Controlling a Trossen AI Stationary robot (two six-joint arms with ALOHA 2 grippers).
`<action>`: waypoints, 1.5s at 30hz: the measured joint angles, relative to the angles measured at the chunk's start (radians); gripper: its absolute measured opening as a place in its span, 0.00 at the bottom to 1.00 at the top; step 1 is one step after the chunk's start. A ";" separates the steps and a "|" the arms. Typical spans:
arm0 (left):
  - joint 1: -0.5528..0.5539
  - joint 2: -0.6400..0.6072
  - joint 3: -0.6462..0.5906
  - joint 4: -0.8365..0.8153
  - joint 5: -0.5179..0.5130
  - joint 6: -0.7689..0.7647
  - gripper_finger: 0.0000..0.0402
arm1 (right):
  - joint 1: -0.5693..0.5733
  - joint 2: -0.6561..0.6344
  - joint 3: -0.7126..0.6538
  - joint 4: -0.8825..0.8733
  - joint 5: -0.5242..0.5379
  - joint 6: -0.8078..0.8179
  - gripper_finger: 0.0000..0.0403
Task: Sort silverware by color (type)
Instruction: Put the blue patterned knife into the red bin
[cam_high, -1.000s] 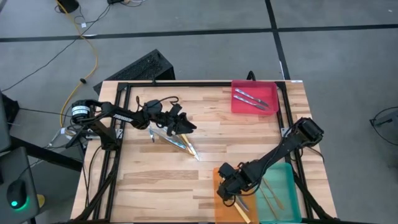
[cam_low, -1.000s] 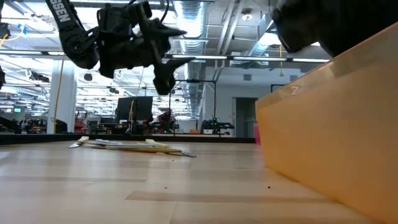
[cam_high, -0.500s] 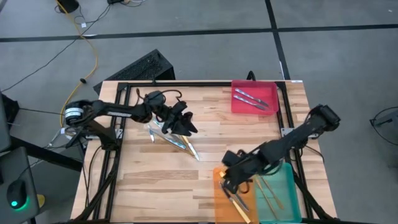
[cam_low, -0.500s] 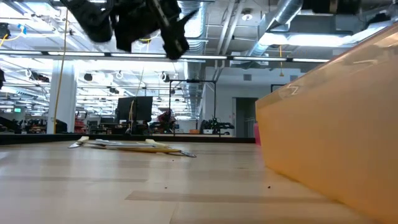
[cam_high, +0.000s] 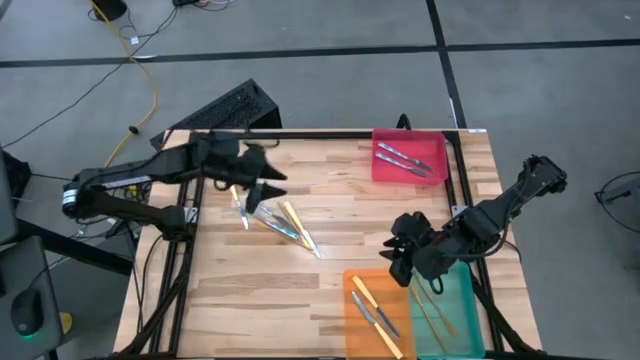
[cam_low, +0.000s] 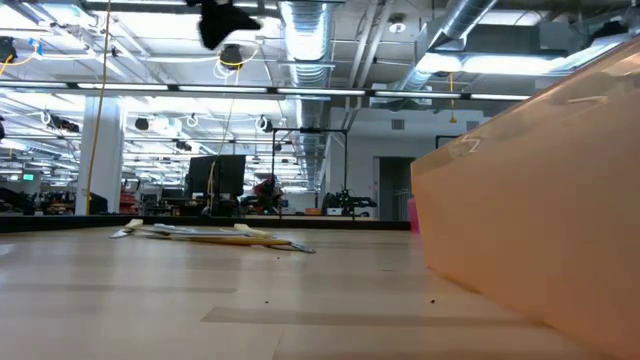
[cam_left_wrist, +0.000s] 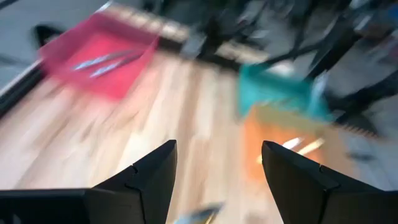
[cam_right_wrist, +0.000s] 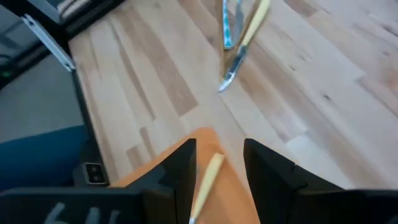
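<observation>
A pile of silverware with yellow and light-blue handles lies on the wooden table, left of centre; it also shows in the low view and the right wrist view. My left gripper hangs open and empty, high above the pile's far left side. My right gripper is open and empty, over the far edge of the orange tray. Between its fingers a yellow-handled utensil shows, lying in that tray.
The red tray at the far right holds two silver utensils. The orange tray holds yellow-handled ones. The teal tray beside it holds tan wooden ones. The orange tray's wall fills the low view's right.
My left gripper has risen from well above the pile and drawn back toward the table's left edge. My right gripper has lifted from over the orange tray and gone toward the far and right edges, uncovering the yellow-handled utensils in it.
</observation>
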 joint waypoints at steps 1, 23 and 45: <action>-0.021 -0.019 -0.008 -0.041 -0.044 0.008 0.54 | 0.000 0.002 0.000 -0.011 0.001 0.000 0.39; -0.089 -0.208 -0.559 0.119 -0.412 0.056 0.54 | -0.070 0.024 -0.059 0.003 0.020 -0.128 0.39; 0.070 0.239 -0.549 0.211 -0.339 0.478 0.54 | -0.118 0.025 -0.058 0.033 0.013 -0.232 0.39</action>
